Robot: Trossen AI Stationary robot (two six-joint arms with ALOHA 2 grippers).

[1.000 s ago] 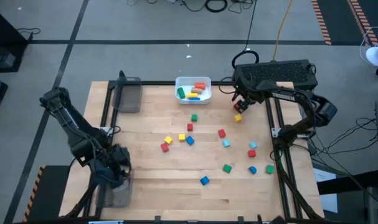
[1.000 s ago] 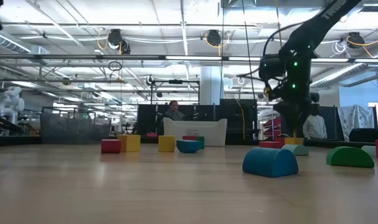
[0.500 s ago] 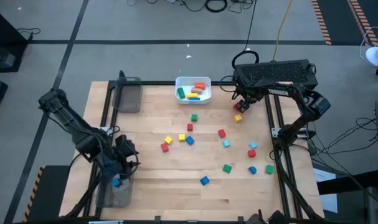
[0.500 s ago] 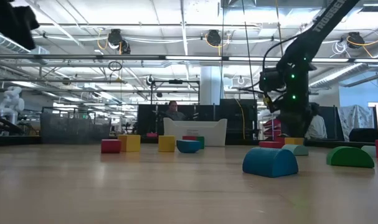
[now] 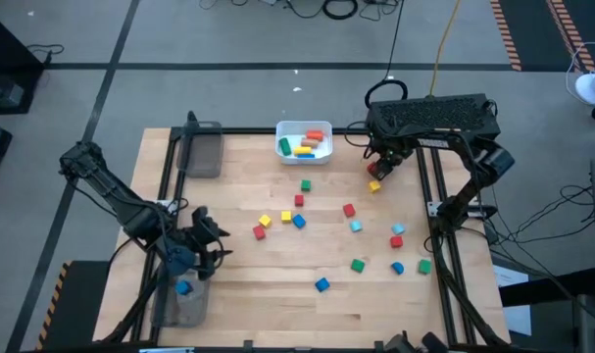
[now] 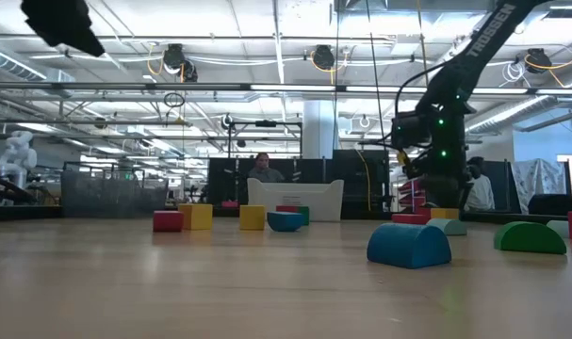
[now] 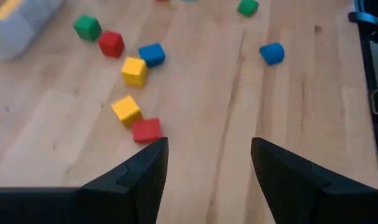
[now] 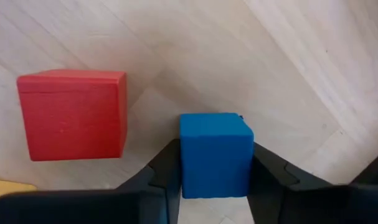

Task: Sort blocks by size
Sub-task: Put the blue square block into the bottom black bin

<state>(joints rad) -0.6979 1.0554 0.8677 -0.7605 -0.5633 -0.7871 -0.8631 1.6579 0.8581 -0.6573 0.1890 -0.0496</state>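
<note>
My right gripper (image 8: 215, 171) points down at the table's far right (image 5: 380, 165). A small blue cube (image 8: 215, 152) stands between its fingers. A larger red cube (image 8: 71, 115) stands right next to it, and a yellow block (image 5: 374, 185) a little nearer. My left gripper (image 7: 204, 165) hangs open above the table's near left (image 5: 214, 247) with nothing between its fingers. Several red, yellow, blue and green blocks (image 5: 299, 221) lie scattered over the table's middle and right. My right gripper has the blue cube pinched by two opposite side faces (image 8: 184, 163), one finger on each. The fingers come from above, pointing steeply down. The cube is upright; whether it stands on the table or is just clear of it, I cannot tell.
A white bin (image 5: 289, 129) with several long blocks stands at the far edge. One clear grey tray (image 5: 201, 152) sits at the far left. Another (image 5: 179, 306), at the near left, holds a blue block (image 5: 183, 287). Bare wood lies along the near edge.
My left gripper has swung from above the near-left tray toward the table's middle and turned about; the blue block in that tray now shows. My right gripper has sunk toward the table at the far right.
</note>
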